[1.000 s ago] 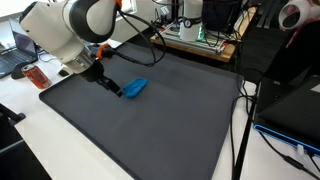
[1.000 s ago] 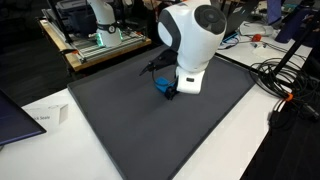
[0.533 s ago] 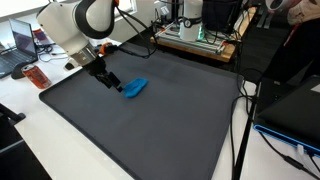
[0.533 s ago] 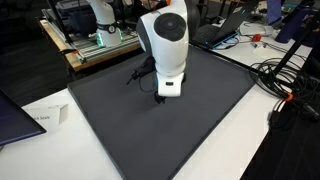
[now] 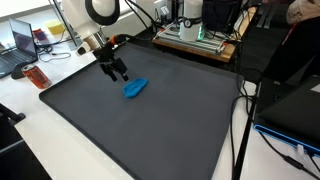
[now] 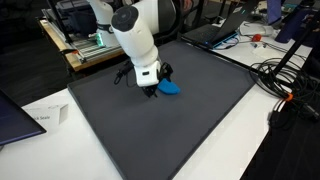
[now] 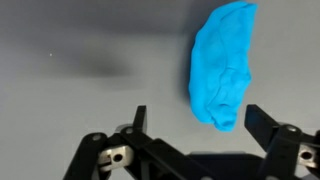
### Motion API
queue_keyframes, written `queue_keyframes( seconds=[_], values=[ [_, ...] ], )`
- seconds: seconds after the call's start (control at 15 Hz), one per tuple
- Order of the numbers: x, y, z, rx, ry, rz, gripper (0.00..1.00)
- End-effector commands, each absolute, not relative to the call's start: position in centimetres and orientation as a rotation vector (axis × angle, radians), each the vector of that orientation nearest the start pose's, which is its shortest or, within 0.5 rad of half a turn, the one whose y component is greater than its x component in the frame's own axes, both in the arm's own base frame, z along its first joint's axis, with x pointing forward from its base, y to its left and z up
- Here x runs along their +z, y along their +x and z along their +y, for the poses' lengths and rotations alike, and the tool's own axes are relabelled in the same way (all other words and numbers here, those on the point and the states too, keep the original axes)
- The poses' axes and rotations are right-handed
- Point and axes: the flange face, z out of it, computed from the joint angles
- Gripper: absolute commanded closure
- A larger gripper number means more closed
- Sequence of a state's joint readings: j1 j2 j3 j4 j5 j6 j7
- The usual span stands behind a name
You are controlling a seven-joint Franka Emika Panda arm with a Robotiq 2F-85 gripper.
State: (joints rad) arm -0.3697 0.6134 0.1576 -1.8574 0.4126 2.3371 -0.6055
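Pincer now clear of blue cloth

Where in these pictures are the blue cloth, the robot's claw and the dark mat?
Blue cloth (image 7: 222,65), wrist view, its middle.
Gripper (image 5: 119,75), the claw, in an exterior view, midway between its fingertips.
Mat (image 5: 150,130), in an exterior view, a bare middle patch.

The arm is clad in rounded white shells; the hand is built in black (bright screws are set in its linkages).
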Motion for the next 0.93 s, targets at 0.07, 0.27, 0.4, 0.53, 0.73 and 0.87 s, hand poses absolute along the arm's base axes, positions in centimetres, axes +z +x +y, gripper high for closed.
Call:
queue_keyframes(
  seconds=[0.07,0.27,0.4,0.53,0.73,0.87],
  values=[
    [19.2,56.2,-13.3,-0.158,-2.677,-0.125,0.0],
    [19.3,53.8,-13.6,-0.208,-2.649,-0.137,0.0],
    [19.4,52.2,-13.6,-0.244,-2.641,-0.145,0.0],
    [19.6,50.7,-13.6,-0.276,-2.647,-0.136,0.0],
    [19.8,48.3,-13.5,-0.363,-2.69,-0.088,0.0],
    [20.0,46.8,-13.2,-0.423,-2.729,-0.064,0.0]
  ],
)
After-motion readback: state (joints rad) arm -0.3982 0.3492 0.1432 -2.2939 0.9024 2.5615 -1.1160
